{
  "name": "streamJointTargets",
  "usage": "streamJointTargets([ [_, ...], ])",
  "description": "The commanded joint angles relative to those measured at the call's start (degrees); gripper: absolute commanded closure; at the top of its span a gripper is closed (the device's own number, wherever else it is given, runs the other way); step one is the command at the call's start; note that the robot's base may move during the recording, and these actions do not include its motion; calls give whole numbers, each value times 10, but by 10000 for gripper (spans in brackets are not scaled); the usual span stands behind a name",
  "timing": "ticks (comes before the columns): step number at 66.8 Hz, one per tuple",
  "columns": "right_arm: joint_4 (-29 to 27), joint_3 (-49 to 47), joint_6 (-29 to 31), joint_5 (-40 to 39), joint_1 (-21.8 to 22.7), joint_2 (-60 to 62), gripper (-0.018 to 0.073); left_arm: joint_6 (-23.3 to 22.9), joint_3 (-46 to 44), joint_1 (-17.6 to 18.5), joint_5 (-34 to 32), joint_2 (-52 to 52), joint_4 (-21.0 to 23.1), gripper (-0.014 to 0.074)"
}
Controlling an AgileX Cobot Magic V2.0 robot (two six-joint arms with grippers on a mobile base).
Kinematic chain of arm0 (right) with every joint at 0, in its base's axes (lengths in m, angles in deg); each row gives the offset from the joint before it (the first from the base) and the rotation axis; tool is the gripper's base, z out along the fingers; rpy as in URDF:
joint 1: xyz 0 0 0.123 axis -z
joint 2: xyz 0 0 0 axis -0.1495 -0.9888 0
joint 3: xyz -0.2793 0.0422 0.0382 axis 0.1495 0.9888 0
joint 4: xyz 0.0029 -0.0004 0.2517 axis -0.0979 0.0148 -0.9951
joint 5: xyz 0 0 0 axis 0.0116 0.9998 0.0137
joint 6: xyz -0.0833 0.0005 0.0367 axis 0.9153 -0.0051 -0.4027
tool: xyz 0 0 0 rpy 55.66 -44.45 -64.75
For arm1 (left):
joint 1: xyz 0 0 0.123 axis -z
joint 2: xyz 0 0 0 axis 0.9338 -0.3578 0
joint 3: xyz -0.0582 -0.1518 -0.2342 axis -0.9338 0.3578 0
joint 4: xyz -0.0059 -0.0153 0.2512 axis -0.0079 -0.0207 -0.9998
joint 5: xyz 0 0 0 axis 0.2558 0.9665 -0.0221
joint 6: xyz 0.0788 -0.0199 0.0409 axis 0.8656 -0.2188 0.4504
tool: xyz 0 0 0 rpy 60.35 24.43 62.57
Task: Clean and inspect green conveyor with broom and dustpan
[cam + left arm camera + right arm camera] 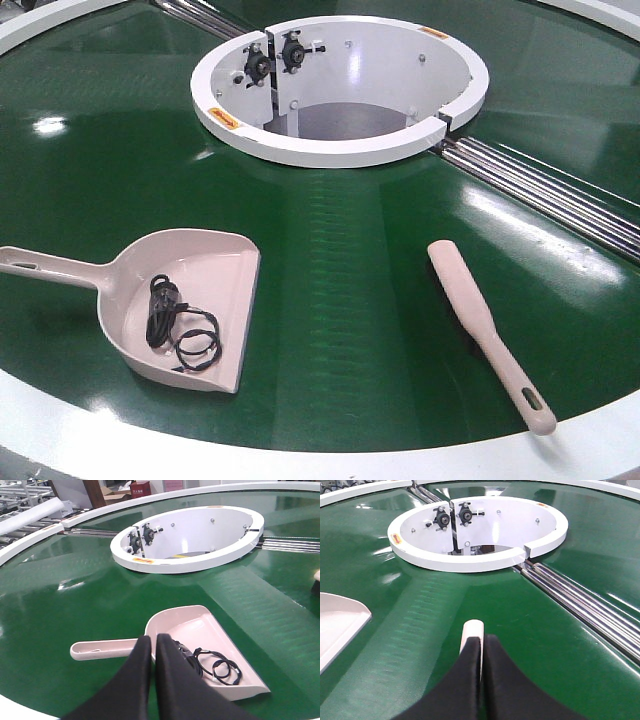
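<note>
the green conveyor (350, 290) fills the front view, a glossy ring-shaped belt with a white outer rim along the near edge and a white round hub (340, 90) set in its middle; metal rollers (550, 190) run out from the hub toward the right edge. the dustpan (190, 300) lies flat on the belt at the near left, its open mouth turned to the right and its long handle reaching left, toward the rim. inside the pan lies a loose tangle of thin black cable (180, 325) with a small dark lump at one end, resting toward the near part of the pan floor; nothing else shows in it. the broom (485, 330) lies flat on the belt at the near right, well apart from the dustpan, its rounded head end pointing toward the hub and its slotted handle end reaching the near rim; its bristles barely show along its lower edge. the hub is an open white ring, with black bearing fittings on its inner wall. in the left wrist view the left gripper (154, 645) has its two black fingers pressed together, clenched on nothing, hanging above the dustpan where handle meets pan. in the right wrist view the right gripper (482, 647) also has its fingers closed against each other, poised over the rounded tip of the broom, which pokes out just beyond them.
</note>
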Motion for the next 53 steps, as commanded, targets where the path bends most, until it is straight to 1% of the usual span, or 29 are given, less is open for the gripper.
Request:
streamJointTargets([
  [1, 0, -15, 7, -45, 2, -2, 568, -5, -13, 2, -45, -8, 7, 603],
  [12, 0, -15, 7, -45, 2, -2, 568, -5, -12, 2, -45, -8, 7, 603],
  [20, 0, -15, 7, -45, 2, -2, 568, -5, 29, 1, -66, 1, -9, 603],
  [25, 0, -15, 7, -45, 2, -2, 568, -8, 82, -3, -115, 30, -29, 603],
  [34, 0, -15, 7, -45, 2, -2, 568, -62, 205, -5, -234, 99, -54, 603],
  [40, 0, -15, 7, -45, 2, -2, 568, -97, 273, -5, -271, 127, -54, 603],
  [46, 0, -15, 7, -46, 2, -2, 568, -148, 323, -5, -317, 124, -54, 603],
  [47, 0, -15, 7, -45, 2, -2, 568, -156, 326, -5, -322, 124, -54, 603],
  [49, 0, -15, 7, -45, 2, -2, 568, -171, 325, -5, -313, 124, -54, 603],
  [53, 0, -15, 7, -45, 2, -2, 568, -183, 324, -5, -319, 124, -53, 603],
])
